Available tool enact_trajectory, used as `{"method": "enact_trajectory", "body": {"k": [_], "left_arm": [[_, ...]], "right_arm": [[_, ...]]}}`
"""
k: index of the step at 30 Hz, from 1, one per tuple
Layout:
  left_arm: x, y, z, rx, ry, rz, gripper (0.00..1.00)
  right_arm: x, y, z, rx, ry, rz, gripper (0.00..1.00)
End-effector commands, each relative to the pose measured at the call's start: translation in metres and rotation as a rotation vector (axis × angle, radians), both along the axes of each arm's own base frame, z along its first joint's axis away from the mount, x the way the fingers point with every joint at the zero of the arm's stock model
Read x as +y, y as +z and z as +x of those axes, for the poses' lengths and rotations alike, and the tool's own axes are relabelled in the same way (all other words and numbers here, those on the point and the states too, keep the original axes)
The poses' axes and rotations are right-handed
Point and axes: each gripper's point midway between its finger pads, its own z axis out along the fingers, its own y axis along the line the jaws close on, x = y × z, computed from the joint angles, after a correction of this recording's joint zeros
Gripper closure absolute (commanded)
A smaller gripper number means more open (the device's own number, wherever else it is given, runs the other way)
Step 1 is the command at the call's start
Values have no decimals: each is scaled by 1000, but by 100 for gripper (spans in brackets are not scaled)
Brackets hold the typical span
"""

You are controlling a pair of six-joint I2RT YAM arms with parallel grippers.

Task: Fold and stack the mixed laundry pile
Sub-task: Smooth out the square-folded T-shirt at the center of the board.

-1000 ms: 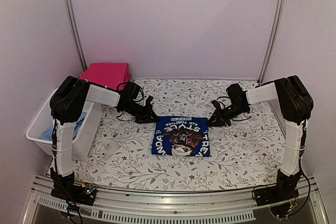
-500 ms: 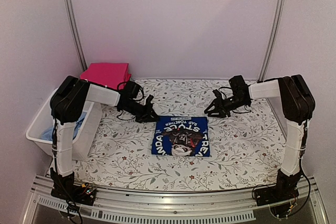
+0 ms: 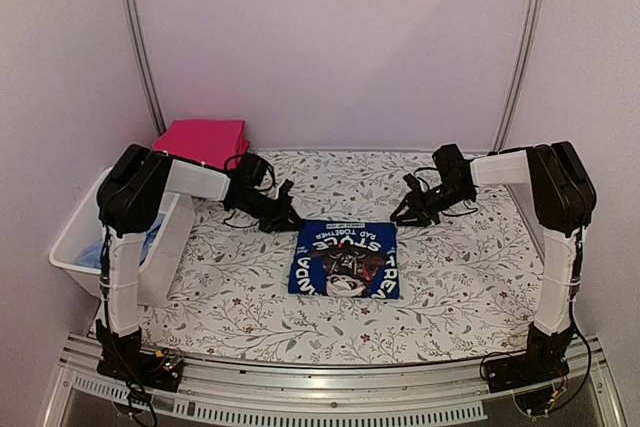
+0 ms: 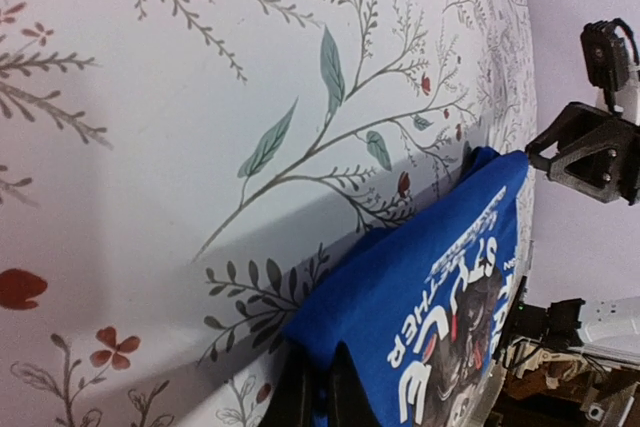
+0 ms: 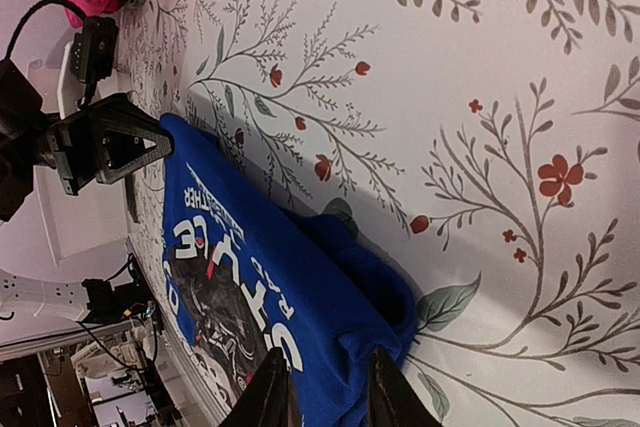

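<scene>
Just released on the right: right fingers (image 5: pixel 272 392) apart, drawn up and back from the upper-right corner of the blue printed shirt (image 3: pixel 345 259), still right by it in the overhead view. No change on the left: left fingers (image 4: pixel 300 399) together at the upper-left corner, seemingly pinching a sliver of blue cloth. Lying folded square, print up, mid-frame on the bench (image 3: pixel 470 277). Probably a finished fold; next, likely stacking with the pink garment (image 3: pixel 200 140) folded at upper left.
</scene>
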Motion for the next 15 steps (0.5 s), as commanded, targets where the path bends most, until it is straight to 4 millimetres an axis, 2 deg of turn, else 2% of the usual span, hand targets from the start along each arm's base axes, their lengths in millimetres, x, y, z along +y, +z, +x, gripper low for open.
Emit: {"method": "enact_trajectory", "body": {"k": [1, 3, 8, 9, 12, 15], "left_arm": [[-6, 0, 5, -9, -12, -10, 100], [-7, 0, 6, -9, -13, -11, 100], [-8, 0, 7, -10, -11, -12, 100], [-8, 0, 7, -9, -11, -12, 100], [-7, 1, 6, -12, -10, -10, 100], [-5, 2, 5, -15, -6, -4, 100]], "right_arm": [[2, -8, 0, -2, 21, -22, 76], [6, -8, 1, 0, 27, -16, 81], [7, -19, -2, 31, 43, -18, 82], [7, -20, -3, 30, 46, -21, 86], [6, -17, -2, 22, 46, -22, 99], [3, -8, 2, 2, 34, -18, 100]]}}
